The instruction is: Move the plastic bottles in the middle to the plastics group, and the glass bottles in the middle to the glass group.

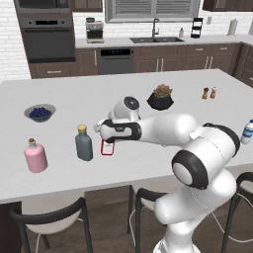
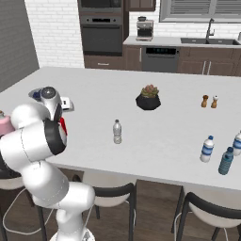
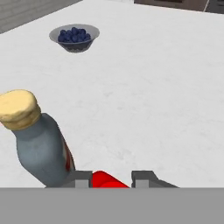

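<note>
I read the gripper (image 1: pixel 107 140) as closed on the red glass bottle (image 1: pixel 107 147). In the hand view its red cap sits between the 2 dark fingertips (image 3: pixel 80 180), so the fingers stand narrow with the bottle held.

Position of the held item: the red bottle hangs at the left part of the island counter (image 1: pixel 148 84), just beside the dark grey-blue bottle with the tan cap (image 1: pixel 84 143). I cannot tell whether its base touches the surface or is clear of it.

Glass group: the dark grey-blue bottle and the pink bottle with the cork stopper (image 1: pixel 35 156) stand near each other at the counter's left front. The bowl of blueberries (image 1: pixel 39 113) sits behind them and is not part of the group.

Status, as I judge it:
1. Red glass bottle: at the glass group but not yet released. Setting it down upright and opening the fingers is what remains.
2. 1 clear plastic bottle (image 2: pixel 117 131) stands alone in the middle of the counter, in front of the potted succulent (image 2: pixel 148 97). It is not yet moved.
3. Plastics group: 3 bottles stand at the far right front; I can point to the blue-labelled bottle (image 2: pixel 206 148) and a blue-tinted one (image 2: pixel 226 161).
</note>
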